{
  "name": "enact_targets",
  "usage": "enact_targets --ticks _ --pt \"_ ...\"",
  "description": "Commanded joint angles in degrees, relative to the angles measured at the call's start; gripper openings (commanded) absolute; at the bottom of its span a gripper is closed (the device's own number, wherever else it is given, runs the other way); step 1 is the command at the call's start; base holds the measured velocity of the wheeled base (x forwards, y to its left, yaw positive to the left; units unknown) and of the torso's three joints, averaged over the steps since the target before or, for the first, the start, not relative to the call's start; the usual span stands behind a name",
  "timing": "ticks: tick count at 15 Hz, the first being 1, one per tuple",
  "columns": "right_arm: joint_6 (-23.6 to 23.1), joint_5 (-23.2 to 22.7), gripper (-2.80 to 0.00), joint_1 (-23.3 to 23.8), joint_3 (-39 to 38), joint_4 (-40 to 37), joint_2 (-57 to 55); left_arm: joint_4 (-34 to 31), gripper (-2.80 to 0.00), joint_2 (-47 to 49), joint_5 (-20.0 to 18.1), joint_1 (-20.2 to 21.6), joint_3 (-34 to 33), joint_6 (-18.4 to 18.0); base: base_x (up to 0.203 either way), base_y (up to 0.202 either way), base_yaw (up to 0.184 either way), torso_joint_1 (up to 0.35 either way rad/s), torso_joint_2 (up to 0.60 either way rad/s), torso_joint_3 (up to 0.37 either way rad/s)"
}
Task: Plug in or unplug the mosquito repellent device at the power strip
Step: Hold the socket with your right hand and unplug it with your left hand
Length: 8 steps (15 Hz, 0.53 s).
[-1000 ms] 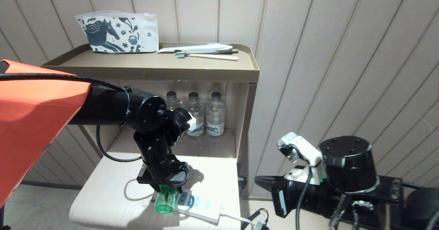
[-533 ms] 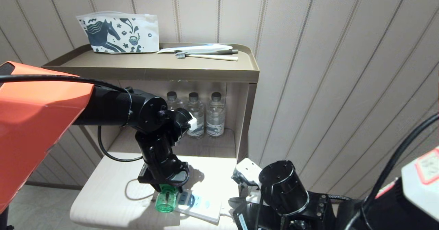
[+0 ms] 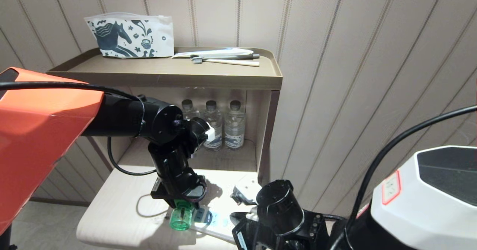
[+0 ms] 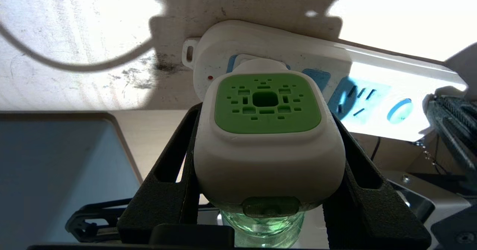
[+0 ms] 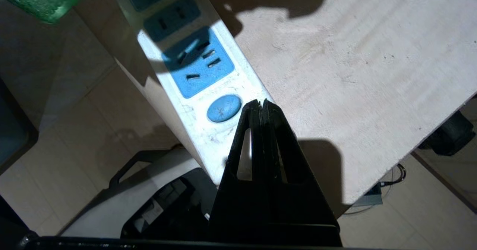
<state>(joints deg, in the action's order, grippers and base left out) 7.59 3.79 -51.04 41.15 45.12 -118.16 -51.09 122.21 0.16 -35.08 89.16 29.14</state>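
While the mosquito repellent device (image 4: 266, 138) is sitting at the end socket of the power strip (image 4: 376, 89), the left gripper (image 4: 266, 179) is clamping its white head. The right gripper (image 5: 262, 106), fingers pressed together, is hovering beside the blue button (image 5: 223, 108), apparently to brace the strip; next, a straight pull or push.

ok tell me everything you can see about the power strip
The power strip is a long white plastic bar with light-blue socket panels and a blue oval button near one end. It lies flat along the front edge of the pale table. The repellent device, held by the left tool, sits against a socket at the end away from the button. The shut right tool hovers just beside the button; contact is unclear.
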Motion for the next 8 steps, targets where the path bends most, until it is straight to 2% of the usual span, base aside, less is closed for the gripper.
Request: enact_targets --ticks 1,8 --pt "0.0 0.08 -2.8 -0.36 0.61 0.22 0.01 -0.24 -2.8 0.4 0.11 0.02 0.22 0.12 0.0 0.0 0.0 0.0 0.0 0.0" --pt "-0.74 -0.28 -2.8 -3.98 3.5 0.23 -2.08 -0.24 -2.8 1.1 -0.07 0.02 0.84 0.21 0.0 0.0 0.0 0.0 0.0 0.0"
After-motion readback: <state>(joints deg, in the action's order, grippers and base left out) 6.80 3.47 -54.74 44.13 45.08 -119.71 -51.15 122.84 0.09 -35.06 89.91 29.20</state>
